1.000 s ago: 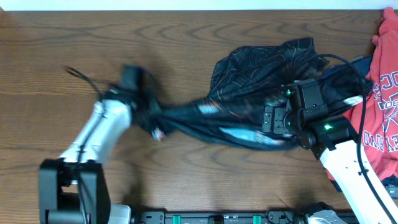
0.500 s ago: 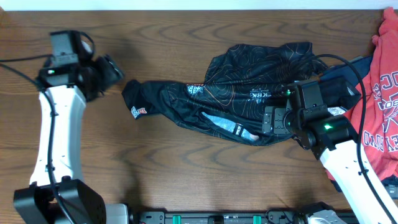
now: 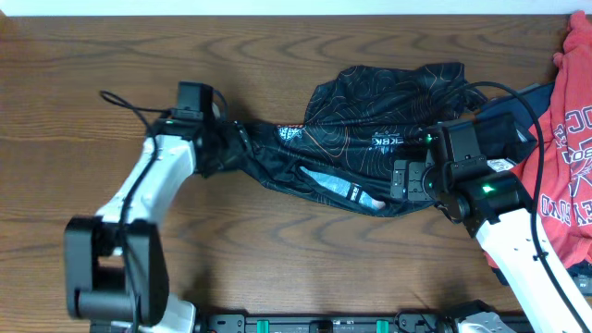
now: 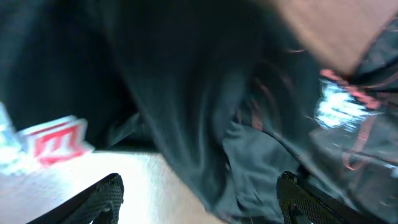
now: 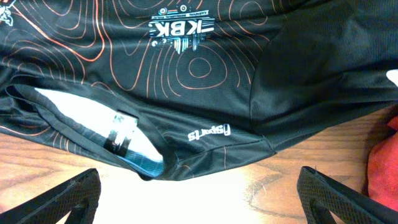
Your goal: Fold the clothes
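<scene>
The clothes are one black jersey point(image 3: 361, 139) with orange contour lines, lying crumpled and stretched across the table's middle. My left gripper point(image 3: 225, 148) sits over the jersey's left end, jaws open. In the left wrist view its fingers point(image 4: 104, 194) stand wide apart with dark fabric point(image 4: 205, 112) bunched ahead and partly between them. My right gripper point(image 3: 400, 180) is at the jersey's lower right hem and is open. In the right wrist view the hem point(image 5: 205, 134) with white lettering lies just beyond the fingertips point(image 5: 68, 196), and bare table shows between them.
A red garment with white lettering point(image 3: 566, 157) is heaped at the right edge, with a dark blue cloth point(image 3: 513, 116) under the right arm. The brown wooden table point(image 3: 277, 259) stretches around the jersey. A cable point(image 3: 120, 109) loops from the left arm.
The left gripper let go of the bunched jersey, swung far left with open jaws, then came back onto the jersey's left end. The jersey now lies stretched out leftward. The right arm has not moved.
</scene>
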Robot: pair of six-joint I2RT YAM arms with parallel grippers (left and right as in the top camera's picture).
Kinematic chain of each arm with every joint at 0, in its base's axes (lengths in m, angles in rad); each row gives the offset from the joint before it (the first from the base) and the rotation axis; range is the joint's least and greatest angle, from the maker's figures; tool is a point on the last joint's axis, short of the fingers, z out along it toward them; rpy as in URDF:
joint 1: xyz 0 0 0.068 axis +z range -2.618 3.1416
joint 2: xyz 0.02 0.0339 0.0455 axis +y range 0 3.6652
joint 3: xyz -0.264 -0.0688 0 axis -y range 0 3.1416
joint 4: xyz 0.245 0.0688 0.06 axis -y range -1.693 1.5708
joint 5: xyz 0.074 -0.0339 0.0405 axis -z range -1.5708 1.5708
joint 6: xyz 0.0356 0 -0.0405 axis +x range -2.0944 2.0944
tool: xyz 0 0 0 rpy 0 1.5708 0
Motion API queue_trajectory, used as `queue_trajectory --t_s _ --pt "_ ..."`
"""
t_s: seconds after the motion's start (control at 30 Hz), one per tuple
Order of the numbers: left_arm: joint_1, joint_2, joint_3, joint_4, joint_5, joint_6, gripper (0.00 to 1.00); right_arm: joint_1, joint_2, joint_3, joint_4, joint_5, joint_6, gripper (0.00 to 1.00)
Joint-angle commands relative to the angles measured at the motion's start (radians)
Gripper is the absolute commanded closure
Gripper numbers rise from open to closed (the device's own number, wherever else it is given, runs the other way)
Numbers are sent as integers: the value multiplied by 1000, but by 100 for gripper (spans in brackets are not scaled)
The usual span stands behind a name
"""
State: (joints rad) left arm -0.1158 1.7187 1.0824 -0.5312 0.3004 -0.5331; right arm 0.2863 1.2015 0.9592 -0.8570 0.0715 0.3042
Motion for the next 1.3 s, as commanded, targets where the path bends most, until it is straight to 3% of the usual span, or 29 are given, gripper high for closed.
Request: queue_trajectory --t_s 0.0,0.17,0.2,0.23,0.27,0.3,0.53,0.73,0.77,0.8,0.87,0.9,0.97,1.1,1.27 --pt "-23 80 -3 45 -9 -26 20 -6 -11 15 -3 7 13 1" --pt "-56 184 -3 154 23 -26 21 -6 -11 15 -4 7 13 1" --pt "-59 196 -3 179 22 -26 30 -6 -11 15 -4 7 13 1" --pt "-59 204 -3 196 21 -26 52 -6 -11 15 -4 7 13 1" --pt "-58 208 -3 214 19 -26 81 -6 -11 15 -6 7 13 1" --pt "-55 209 -3 232 2 -26 94 -6 -11 15 -7 7 13 1" --pt "46 180 145 209 -201 73 94 -6 -11 15 -8 7 13 1" --pt "200 175 414 102 -175 76 94 -6 -11 15 -8 7 13 1" --pt "216 175 441 84 -164 77 92 -6 -11 15 -8 7 13 1" --pt "228 175 461 64 -150 76 77 -6 -11 15 -8 7 13 1" --pt "244 175 473 13 -93 76 32 -6 -11 15 -7 7 13 1" --pt "246 175 472 -24 -61 76 19 -6 -11 15 -7 7 13 1" --pt "240 178 470 -145 -18 76 3 -6 -11 15 -7 7 13 1" --pt "191 178 458 -396 -2 77 2 -6 -11 15 -7 7 13 1" --pt "105 178 392 -554 -51 87 2 -6 -11 15 -8 7 13 1"
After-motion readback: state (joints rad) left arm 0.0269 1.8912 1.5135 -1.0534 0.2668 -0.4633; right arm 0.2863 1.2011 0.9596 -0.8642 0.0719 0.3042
